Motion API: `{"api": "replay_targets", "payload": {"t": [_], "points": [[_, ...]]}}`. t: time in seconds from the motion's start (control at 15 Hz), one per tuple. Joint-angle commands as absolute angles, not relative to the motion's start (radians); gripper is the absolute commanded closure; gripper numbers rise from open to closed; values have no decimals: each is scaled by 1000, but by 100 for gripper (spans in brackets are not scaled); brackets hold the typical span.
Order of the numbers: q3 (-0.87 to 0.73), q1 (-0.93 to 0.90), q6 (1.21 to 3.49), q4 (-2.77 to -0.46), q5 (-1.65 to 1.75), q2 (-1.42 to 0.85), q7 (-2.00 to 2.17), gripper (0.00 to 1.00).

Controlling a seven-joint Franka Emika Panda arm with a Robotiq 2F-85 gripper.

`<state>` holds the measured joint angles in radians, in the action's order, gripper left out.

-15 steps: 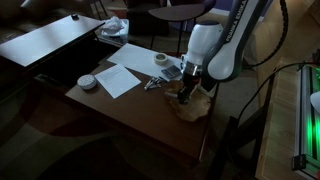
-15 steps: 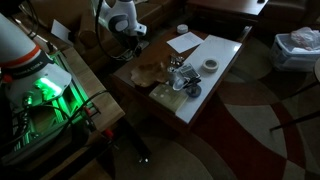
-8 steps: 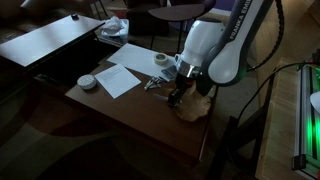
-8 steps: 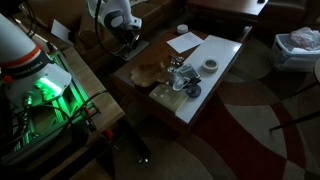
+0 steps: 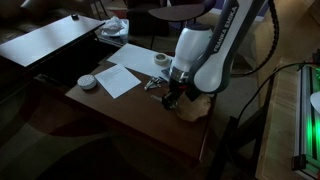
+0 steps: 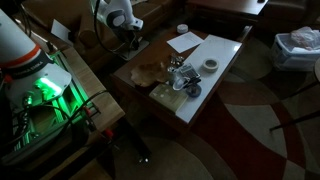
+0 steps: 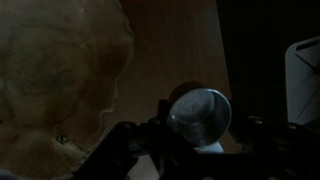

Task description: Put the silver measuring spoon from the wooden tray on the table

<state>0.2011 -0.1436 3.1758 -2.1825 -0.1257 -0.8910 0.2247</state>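
seemingly opposite high views, shared table [image 5: 128, 118]

Legible text: "FRANKA EMIKA" on the robot arm. We find no other labels, brands, nos. or signs readable in any view; pics too dark/small.

Several tables are seen in an exterior view, among them one large dark reddish-brown wooden table [image 5: 130, 115] and, at ten o'clock of it, one pale-topped grey table [image 5: 50, 40]. One shallow light-brown wooden tray [image 5: 195, 108], one white paper sheet [image 5: 120, 78], one small round white dish [image 5: 88, 82] and one bunch of silvery utensils [image 5: 153, 84] are counted. One shiny silver metal measuring spoon [image 7: 200, 112] is counted in the wrist view.
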Motion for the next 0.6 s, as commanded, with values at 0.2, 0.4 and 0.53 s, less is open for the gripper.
{"api": "replay_targets", "payload": {"t": [0.2, 0.4, 0.53], "points": [[-81, -531, 3037, -1844, -266, -1112, 501, 67], [-56, -504, 2952, -1729, -257, -1202, 527, 67], [-23, -459, 2900, -1667, -245, -1252, 507, 67]]}}
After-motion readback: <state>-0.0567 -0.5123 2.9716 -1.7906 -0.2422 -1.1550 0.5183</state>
